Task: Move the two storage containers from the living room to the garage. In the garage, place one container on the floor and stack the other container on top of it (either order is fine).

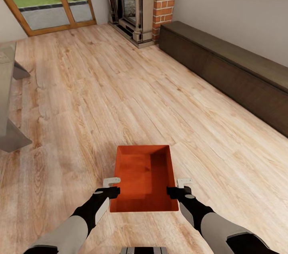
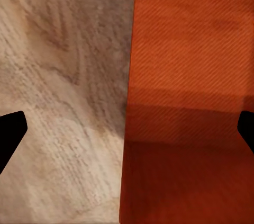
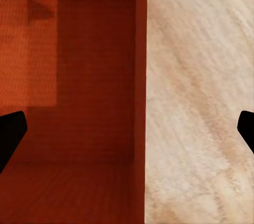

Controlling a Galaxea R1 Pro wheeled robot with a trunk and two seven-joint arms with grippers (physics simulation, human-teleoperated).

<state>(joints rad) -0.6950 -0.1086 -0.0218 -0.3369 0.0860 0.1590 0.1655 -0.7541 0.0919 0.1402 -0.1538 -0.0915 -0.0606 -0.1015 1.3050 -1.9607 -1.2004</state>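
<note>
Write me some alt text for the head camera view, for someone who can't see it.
A red-orange storage container sits on the light wood floor between the left gripper and right gripper, one at each side wall. Beyond stand a brick fireplace and a long dark cabinet.

No readable text, label, brand, number or sign appears on anything in view.

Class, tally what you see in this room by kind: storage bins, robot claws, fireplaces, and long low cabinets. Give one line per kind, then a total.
Red-orange storage bins: 1
Robot claws: 2, left claw and right claw, one at each long wall of the bin
Brick fireplaces: 1
Long low dark cabinets: 1
Total: 5
</note>
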